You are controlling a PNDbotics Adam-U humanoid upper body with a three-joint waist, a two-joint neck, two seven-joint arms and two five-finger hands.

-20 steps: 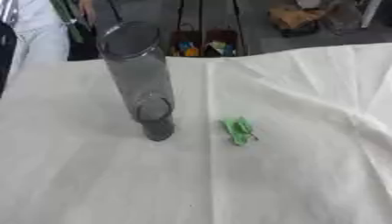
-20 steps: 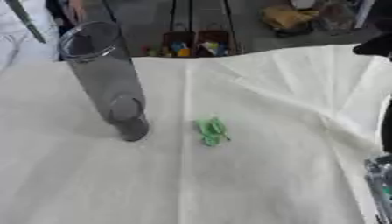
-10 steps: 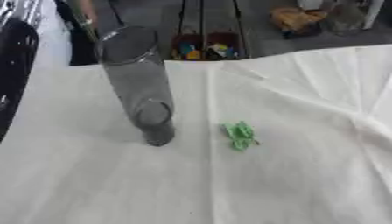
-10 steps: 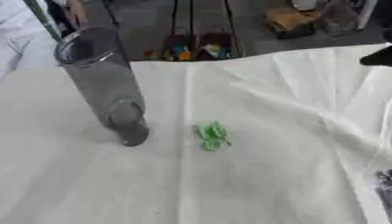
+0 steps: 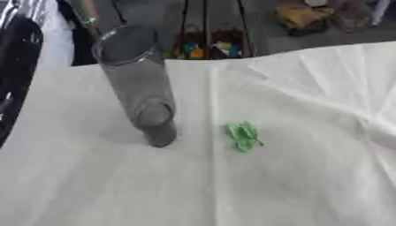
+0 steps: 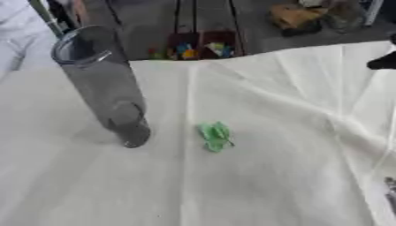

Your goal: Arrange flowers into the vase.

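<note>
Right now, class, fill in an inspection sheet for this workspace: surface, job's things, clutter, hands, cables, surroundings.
Surface: white creased cloth over the table.
Job's things: tall clear vase upright, no flowers inside; small green piece lying apart to its right.
Clutter: nothing seen.
Hands: dark arm part at the left edge; dark tip at the right edge; no hand made out.
Cables: nothing seen.
Surroundings: floor with colourful items beyond the table.
</note>
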